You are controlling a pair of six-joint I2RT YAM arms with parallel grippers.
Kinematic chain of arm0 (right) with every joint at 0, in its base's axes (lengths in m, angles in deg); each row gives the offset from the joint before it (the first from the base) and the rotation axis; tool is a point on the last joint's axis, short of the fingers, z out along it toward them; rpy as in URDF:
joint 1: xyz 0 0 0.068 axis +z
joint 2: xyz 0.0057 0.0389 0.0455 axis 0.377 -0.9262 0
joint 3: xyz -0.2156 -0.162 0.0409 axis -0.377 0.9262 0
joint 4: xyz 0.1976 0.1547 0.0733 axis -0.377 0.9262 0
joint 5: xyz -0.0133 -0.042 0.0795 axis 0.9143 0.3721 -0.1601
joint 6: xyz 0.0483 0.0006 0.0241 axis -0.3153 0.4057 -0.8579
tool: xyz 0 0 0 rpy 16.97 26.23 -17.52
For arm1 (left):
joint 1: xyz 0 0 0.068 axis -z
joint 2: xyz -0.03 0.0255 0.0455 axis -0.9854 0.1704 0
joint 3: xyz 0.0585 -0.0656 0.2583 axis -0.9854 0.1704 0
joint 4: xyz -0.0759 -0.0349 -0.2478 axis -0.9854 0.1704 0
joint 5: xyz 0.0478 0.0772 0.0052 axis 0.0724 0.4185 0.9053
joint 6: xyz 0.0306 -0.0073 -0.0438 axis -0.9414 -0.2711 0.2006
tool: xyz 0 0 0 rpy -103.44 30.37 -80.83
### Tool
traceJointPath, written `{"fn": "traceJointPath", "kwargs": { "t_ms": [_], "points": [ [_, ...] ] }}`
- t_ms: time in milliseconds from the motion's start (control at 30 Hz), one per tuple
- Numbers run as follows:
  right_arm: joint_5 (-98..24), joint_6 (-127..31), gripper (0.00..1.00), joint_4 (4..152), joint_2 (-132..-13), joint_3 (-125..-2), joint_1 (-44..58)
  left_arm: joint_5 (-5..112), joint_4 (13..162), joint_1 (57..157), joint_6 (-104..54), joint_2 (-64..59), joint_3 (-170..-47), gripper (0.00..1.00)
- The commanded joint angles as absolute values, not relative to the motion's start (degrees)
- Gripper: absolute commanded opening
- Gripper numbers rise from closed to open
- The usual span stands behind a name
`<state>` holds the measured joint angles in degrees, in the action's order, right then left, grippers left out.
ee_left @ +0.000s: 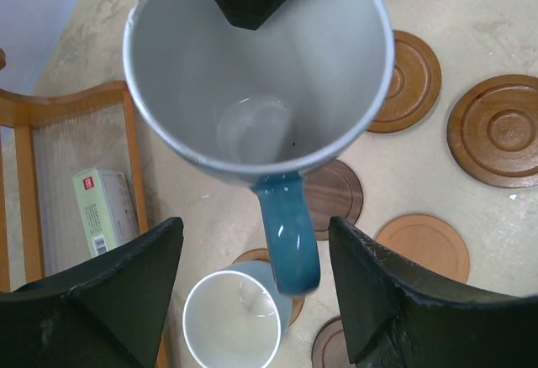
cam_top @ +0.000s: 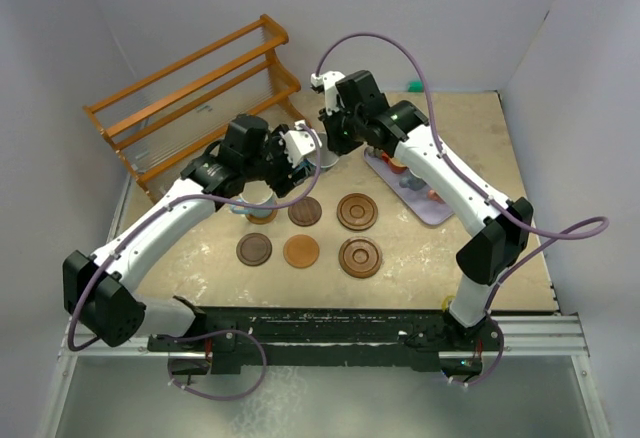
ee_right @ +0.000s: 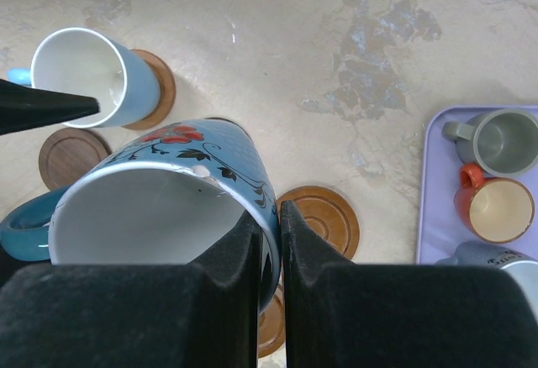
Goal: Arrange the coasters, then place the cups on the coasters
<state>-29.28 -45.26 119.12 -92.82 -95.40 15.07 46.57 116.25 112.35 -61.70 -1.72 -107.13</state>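
**Aloft between two grippers: the big blue mug**

Squarely in the middle of the scene, the right gripper [ee_right: 271, 213] is clamped on the rim of the large blue mug [ee_right: 197, 162]. One finger is inside the pale interior and the other is against the flower-painted outer wall, with only the mug's wall between them. The mug hangs clear of the table [cam_top: 450, 258], over the back row of coasters. From the left wrist it partly hides a dark brown disc below it.

The left gripper [ee_left: 254, 227] faces the mug with its jaws wide. Its two fingers stand either side of the teal handle [ee_left: 290, 238], with a gap on each side and nothing gripped.

Six coasters [cam_top: 301, 251] lie in two rows of three on the table, near one another but apart, with the two largest ringed ones at the right end. The left one in the back row carries a small light-blue cup [ee_left: 231, 318], standing upright, with the disc's edge showing around its base.

To the right, the lavender tray [ee_right: 427, 175] holds a grey-olive cup [ee_right: 502, 141] and an orange cup [ee_right: 496, 210], both upright. The edge of a grey-blue cup [ee_right: 504, 259] shows nearest the camera. A wooden rack [cam_top: 190, 88] stands at the far left of the table.
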Motion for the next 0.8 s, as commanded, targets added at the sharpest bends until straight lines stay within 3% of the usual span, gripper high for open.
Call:
{"fn": "traceJointPath", "kwargs": {
  "t_ms": [0, 600, 767],
  "points": [
    [-30.6, -47.0, 0.00, 117.5, -91.6, -98.9, 15.6, 51.3, 113.4, 113.4, -61.7, -0.6, -108.8, 0.64],
    [-31.5, -47.0, 0.00, 117.7, -92.0, -98.3, 16.0, 48.4, 111.0, 114.5, -58.4, 1.0, -108.9, 0.45],
    [-32.8, -46.9, 0.00, 117.7, -92.1, -98.0, 16.1, 46.6, 110.4, 114.5, -58.2, 1.1, -108.5, 0.31]
  ]
}}
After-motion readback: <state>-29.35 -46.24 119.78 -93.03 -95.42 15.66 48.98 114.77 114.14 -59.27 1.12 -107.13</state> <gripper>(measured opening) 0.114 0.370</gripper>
